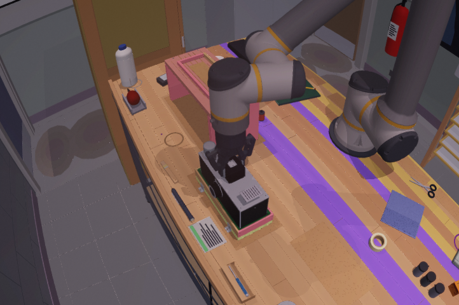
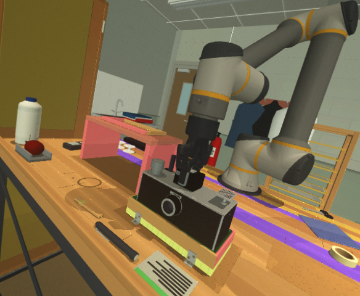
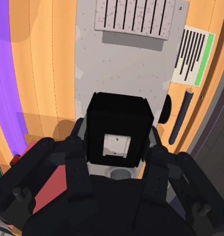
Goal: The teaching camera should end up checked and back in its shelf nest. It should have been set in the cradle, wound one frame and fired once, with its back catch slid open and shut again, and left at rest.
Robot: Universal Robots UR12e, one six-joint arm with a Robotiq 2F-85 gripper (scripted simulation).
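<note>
Near the bench's front edge the teaching camera (image 1: 234,192) sits upright in the cradle (image 1: 237,212), lens facing the bench edge. It is a black box with a grey top, a ribbed plate (image 1: 251,194) at one end and a grey knob (image 1: 209,146) at the other. A black viewfinder block (image 2: 189,180) stands on its top. My gripper (image 3: 118,138) comes straight down over that block, and its fingers are closed on the block's two sides. The pink shelf (image 1: 197,82) with its framed nest stands behind, empty.
The arm's base (image 1: 360,122) stands on the right of the bench. A dark rod (image 1: 182,205) and a striped card (image 1: 208,233) lie in front of the cradle. A white bottle (image 1: 125,66), a red object on a tray (image 1: 133,98), tape (image 1: 378,241) and a blue cloth (image 1: 403,214) lie farther off.
</note>
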